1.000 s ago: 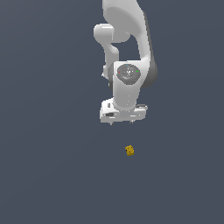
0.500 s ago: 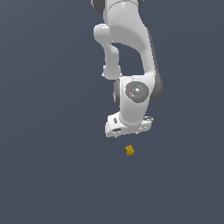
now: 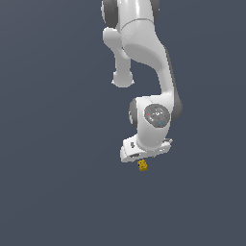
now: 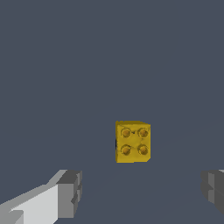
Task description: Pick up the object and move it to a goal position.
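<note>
Below the white, rounded robot arm point(image 3: 144, 57), at about six o'clock from its big wrist joint, sits the small yellow-orange cube-shaped block with four round studs on one face point(image 3: 142, 166). It rests on the plain dark grey-blue floor point(image 3: 53, 192), just under the arm's white gripper point(image 3: 143, 154), so close in the exterior view that I cannot tell whether the two touch.

From the wrist camera the studded yellow block point(image 4: 132, 141) shows clearly, its four darker bumps facing the lens. The gripper point(image 4: 142, 190) has its fingers spread wide: one grey-tipped finger point(image 4: 70, 192) stands at roughly eight o'clock from the block, the other at about four o'clock near the picture's edge. The block lies beyond the gap between them, clear of both tips, with nothing held. The same flat grey-blue floor point(image 4: 87, 65) fills the rest of the view.
</note>
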`<state>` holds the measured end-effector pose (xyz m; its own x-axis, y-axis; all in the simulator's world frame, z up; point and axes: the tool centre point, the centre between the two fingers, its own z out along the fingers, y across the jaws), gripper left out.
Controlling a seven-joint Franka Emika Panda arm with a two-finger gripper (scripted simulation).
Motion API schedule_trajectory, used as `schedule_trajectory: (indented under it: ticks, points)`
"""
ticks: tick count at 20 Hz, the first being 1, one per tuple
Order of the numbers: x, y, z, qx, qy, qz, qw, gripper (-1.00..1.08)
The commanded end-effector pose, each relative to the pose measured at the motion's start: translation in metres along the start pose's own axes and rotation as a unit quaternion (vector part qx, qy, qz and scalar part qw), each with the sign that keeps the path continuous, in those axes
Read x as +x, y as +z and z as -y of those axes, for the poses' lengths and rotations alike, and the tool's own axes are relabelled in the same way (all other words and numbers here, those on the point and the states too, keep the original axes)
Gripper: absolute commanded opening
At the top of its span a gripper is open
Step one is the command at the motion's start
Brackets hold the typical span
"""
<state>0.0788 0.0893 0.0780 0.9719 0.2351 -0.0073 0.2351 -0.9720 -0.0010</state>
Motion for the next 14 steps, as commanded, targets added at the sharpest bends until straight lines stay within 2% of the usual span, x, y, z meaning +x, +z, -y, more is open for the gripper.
schedule_trajectory:
  ticks: [1, 9, 14]
  points:
    - [0.005, 0.004, 0.001, 0.000, -0.004, -0.003, 1.0000, 1.00]
    - [0.006, 0.009, 0.002, 0.000, -0.005, -0.003, 1.0000, 1.00]
    - [0.006, 0.031, 0.002, 0.000, -0.005, -0.003, 1.0000, 1.00]
